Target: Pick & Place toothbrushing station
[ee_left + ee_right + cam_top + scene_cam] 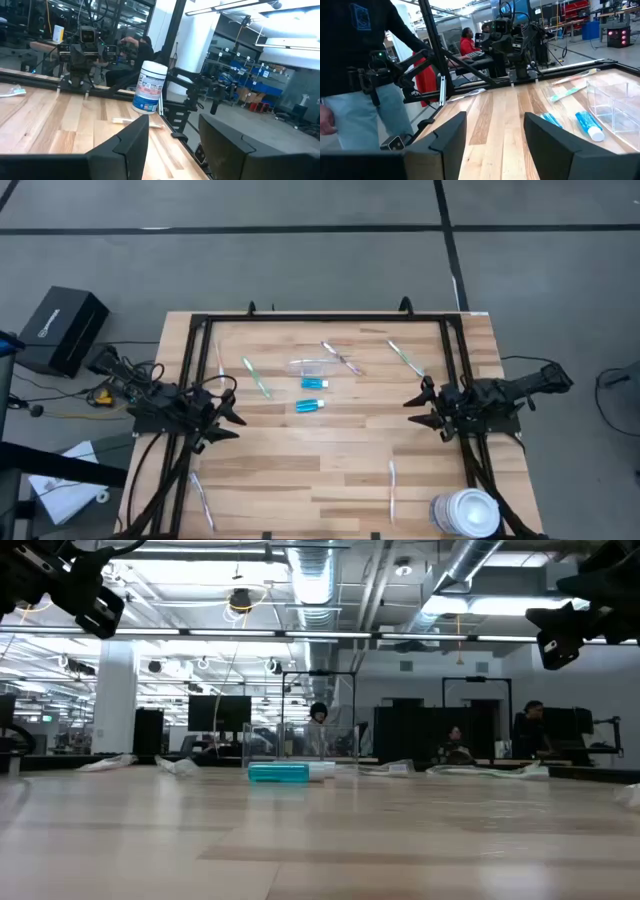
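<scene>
Clear container (311, 367) and two toothpaste tubes (312, 394) lie at surface (300, 470) centre, toothbrushes (256, 378) scattered around. Left gripper (232, 420) at 9 o'clock, right gripper (412, 402) at 3 o'clock; both jaws spread, empty.

Clear container (311, 367), two teal tubes (314, 384) beside — toothbrushes (256, 378) scattered flat.

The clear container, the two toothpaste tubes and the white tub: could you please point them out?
clear container (311, 367), high view, its middle.
toothpaste tubes (314, 384), high view, upper tube's body.
white tub (465, 513), high view, lid.
</scene>
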Controlling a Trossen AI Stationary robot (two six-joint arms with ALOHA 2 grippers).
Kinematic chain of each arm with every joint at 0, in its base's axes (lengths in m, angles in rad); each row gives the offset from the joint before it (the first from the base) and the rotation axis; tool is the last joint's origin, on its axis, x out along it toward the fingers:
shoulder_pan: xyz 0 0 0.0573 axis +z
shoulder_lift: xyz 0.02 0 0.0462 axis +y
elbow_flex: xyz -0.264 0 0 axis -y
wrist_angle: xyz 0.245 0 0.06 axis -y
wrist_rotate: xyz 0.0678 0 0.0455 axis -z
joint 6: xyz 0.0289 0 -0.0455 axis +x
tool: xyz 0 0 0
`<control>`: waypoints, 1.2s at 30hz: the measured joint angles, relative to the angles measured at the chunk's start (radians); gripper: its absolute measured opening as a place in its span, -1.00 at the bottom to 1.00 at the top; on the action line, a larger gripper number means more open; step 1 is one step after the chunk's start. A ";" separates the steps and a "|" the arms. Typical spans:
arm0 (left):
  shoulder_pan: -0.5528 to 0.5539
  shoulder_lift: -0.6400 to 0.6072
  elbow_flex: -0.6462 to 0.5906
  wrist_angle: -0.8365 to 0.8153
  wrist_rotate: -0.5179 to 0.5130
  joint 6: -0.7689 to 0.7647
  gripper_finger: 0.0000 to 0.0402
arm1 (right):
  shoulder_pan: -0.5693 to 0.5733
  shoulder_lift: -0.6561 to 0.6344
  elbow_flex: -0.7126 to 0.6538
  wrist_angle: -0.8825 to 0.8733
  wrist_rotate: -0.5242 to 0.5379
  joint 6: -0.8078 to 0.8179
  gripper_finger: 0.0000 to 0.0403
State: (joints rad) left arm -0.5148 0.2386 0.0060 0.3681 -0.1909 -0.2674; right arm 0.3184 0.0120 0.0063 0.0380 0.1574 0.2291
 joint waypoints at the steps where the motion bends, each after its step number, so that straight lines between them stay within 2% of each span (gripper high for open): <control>1: 0.000 0.000 0.000 0.000 0.000 0.000 -0.16 | 0.000 0.000 0.000 0.000 0.000 0.000 -0.06; 34: 0.000 0.000 0.000 0.004 0.003 0.000 -0.16 | 0.000 0.000 0.000 0.000 0.000 -0.001 -0.06; 36: 0.000 0.000 0.000 0.019 -0.009 0.000 -0.16 | -0.001 0.000 0.000 0.000 0.002 -0.056 -0.06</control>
State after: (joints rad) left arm -0.5148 0.2386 0.0061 0.3871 -0.2003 -0.2675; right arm 0.3179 0.0119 0.0063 0.0383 0.1591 0.1732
